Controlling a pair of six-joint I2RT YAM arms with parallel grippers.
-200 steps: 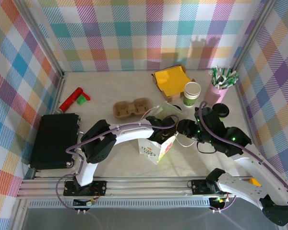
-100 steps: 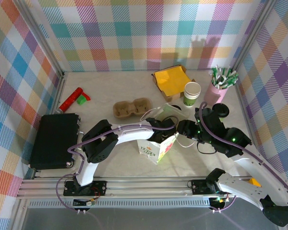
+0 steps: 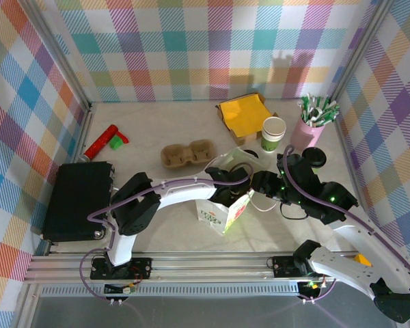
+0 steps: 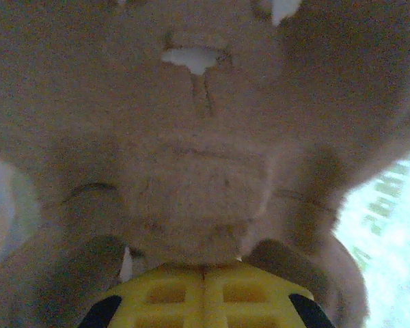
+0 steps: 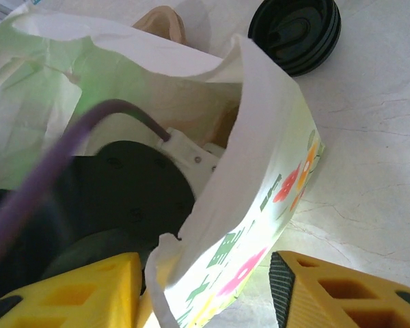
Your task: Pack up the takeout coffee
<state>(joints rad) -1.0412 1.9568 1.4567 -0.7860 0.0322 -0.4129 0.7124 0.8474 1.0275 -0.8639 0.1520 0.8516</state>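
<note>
Top external view: shows the paper cup (image 3: pixel 273 134) upright at one o'clock from the printed bag (image 3: pixel 222 213), well apart, with a black lid (image 3: pixel 317 157) lying at four o'clock of the cup. Reaches into the bag with the left gripper (image 4: pixel 203 277), fingers pressed together (brown surface (image 4: pixel 191 137) close ahead, unidentifiable). Straddles the bag's wall with the right gripper (image 5: pixel 205 266), moderately wide, not pinching.

One white-and-green paper cup (image 3: pixel 274 132), two black round lids (image 3: pixel 318 157), and one pink cup (image 3: pixel 306 136) holding a bunch of green-white sticks (image 3: pixel 317 108) too crowded to count. One printed paper bag (image 3: pixel 222 213), one two-well pulp cup carrier (image 3: pixel 186 154), one box of yellow napkins (image 3: pixel 244 115), one red tube (image 3: pixel 101 142), one black case (image 3: pixel 77 198).
</note>
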